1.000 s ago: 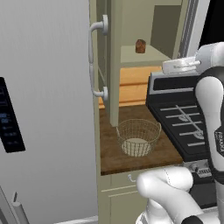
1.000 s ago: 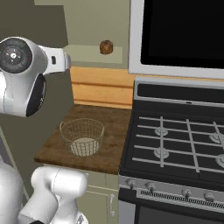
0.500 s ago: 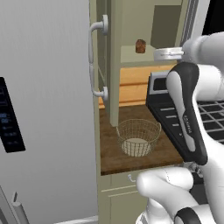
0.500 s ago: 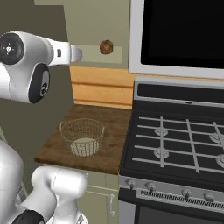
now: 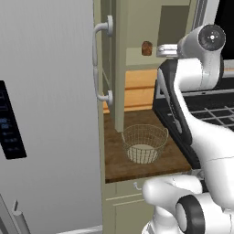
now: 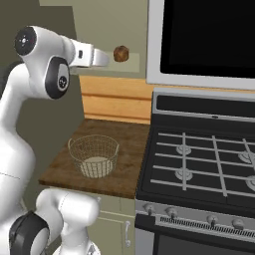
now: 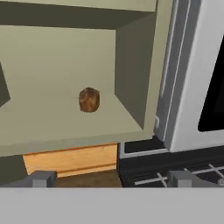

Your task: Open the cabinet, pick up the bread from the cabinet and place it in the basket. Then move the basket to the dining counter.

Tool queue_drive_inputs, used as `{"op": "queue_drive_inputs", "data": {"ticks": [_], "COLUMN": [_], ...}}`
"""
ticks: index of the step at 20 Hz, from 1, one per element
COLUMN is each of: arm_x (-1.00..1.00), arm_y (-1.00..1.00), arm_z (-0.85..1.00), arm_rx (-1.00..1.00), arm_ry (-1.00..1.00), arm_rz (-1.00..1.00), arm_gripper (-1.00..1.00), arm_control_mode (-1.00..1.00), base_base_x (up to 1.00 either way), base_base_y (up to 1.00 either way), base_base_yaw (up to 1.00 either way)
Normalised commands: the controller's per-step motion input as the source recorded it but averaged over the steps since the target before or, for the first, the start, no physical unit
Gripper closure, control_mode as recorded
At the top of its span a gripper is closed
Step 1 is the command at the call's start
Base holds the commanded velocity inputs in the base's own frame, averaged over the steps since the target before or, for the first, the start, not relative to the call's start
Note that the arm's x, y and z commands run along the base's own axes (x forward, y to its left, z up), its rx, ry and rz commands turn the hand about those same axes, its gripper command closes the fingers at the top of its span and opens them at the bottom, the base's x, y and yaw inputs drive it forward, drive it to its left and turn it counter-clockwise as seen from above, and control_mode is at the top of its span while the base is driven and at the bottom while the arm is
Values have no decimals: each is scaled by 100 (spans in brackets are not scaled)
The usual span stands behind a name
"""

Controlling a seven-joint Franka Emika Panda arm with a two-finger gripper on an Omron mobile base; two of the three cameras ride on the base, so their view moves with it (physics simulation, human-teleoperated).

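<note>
ahead of the gripper (image 7: 109,177), on the shelf of the opened cabinet (image 7: 131,74): one bread (image 7: 89,99), small, brown, resting free, a little left of the fingers' centre line in the hand view.
gripper: jaws spread wide, nothing held; stood short of the shelf edge, level with the bread (image 6: 121,53).
below and nearer than the gripper: one basket (image 5: 145,143), wire, with nothing in it, upright on the short worktop (image 5: 116,160) beside the stove (image 6: 199,164).
cabinet door (image 5: 109,64): swung open, to the gripper's left.
handling note: the reach likely wanted a slight leftward correction, a level approach clearing the shelf lip, jaws straddling the bread before closing; a light squeeze seemed enough for so small a lump.
</note>
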Motion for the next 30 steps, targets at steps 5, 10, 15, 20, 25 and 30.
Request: {"op": "queue_drive_inputs", "data": {"ticks": [5,10,15,20,25,30], "arm_x": [50,40,31,56,91,80], "arm_y": [0,-14,-5,14,4,-8], "arm_z": [0,-11,-46,-15,1,0], "arm_rx": [0,0,2,10,8,3], "arm_ry": [24,13,0,-3,-1,0], "arm_rz": [-5,0,0,0,0,0], "arm_gripper": [-100,-100,-100,-100,-100,-100], "arm_control_mode": [-100,-100,-100,-100,-100,-100], "base_base_x": [0,0,0,0,0,0], "base_base_y": [0,0,0,0,0,0], "base_base_yaw": [0,0,0,0,0,0]}}
